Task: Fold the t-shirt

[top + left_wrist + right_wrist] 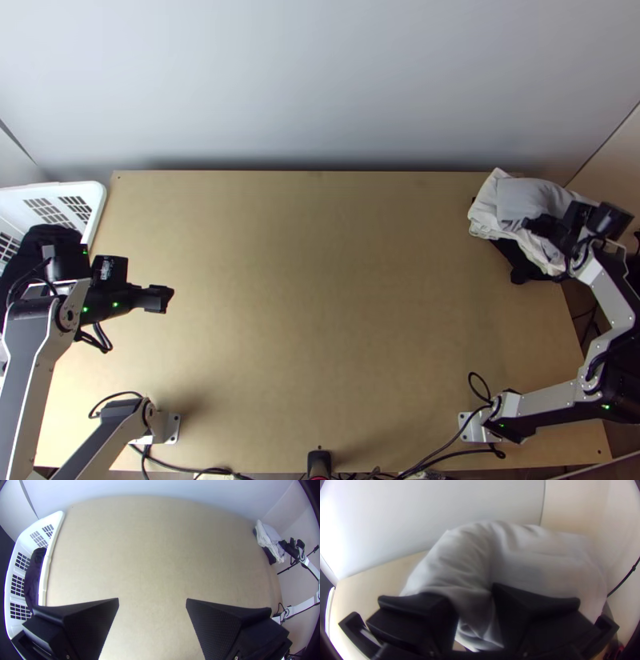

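Notably, right wrist view: creased cloth (466,556)

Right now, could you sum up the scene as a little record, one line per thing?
Surface: light wooden table
Basket: white basket at the table's left side, dark cloth inside
Pile: white cloth and light grey cloth heaped at the far right, with black cloth underneath
Left gripper: left gripper open, over the table near the basket
Right gripper: right gripper at the pile; grip unclear
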